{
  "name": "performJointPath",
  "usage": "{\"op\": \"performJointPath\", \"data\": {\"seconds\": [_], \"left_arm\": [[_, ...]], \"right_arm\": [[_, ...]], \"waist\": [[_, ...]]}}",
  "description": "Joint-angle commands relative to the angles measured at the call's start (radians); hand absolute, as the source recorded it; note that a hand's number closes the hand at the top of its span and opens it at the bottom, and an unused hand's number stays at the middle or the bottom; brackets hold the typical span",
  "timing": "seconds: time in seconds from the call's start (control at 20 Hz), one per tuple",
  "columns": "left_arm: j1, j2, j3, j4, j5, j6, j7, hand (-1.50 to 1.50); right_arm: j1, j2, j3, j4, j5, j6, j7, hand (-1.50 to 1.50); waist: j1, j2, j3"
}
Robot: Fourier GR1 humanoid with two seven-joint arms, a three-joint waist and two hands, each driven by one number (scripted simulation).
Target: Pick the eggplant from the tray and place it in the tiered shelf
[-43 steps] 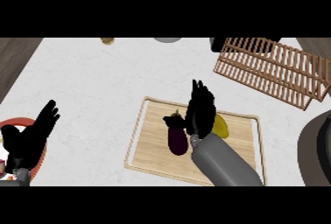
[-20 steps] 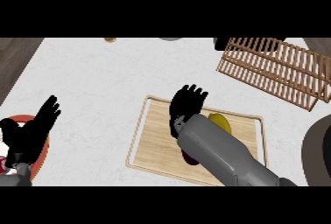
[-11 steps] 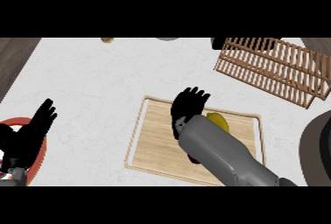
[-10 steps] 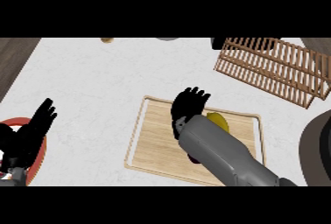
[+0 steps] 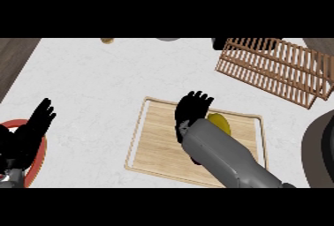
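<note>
Our right hand point(image 5: 191, 109) lies over the pale wooden tray point(image 5: 157, 141), fingers together and pointing away; we cannot tell whether they clasp the dark eggplant, which hand and forearm hide. A yellow item point(image 5: 220, 123) peeks out beside the wrist. Our left hand point(image 5: 34, 128) rests left of the tray, fingers straight, over a partly cut-off red plate point(image 5: 38, 160); the slatted wooden tiered shelf point(image 5: 274, 69) lies beyond the tray.

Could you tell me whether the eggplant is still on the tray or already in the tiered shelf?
On the tray, most likely. The right hand and forearm hide nearly all of it; nothing purple shows in the tiered shelf.
</note>
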Motion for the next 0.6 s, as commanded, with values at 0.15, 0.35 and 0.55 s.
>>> {"op": "performJointPath", "data": {"seconds": [0.15,0.35,0.55], "left_arm": [[0.019,0.014,0.027,-0.018,0.011,-0.029,0.012,0.0],[0.052,-0.014,0.011,-0.026,-0.019,-0.01,-0.012,0.0],[0.066,0.0,0.034,-0.012,0.003,-0.063,-0.042,0.0]], "right_arm": [[0.043,0.022,-0.007,0.011,0.017,-0.022,0.202,1.5],[0.112,0.022,0.022,0.002,0.053,-0.004,0.141,1.5],[0.05,0.017,-0.013,0.028,0.084,0.036,0.108,1.5]], "waist": [[0.0,0.004,0.0],[-0.006,0.002,0.0],[-0.002,0.003,0.0]]}}
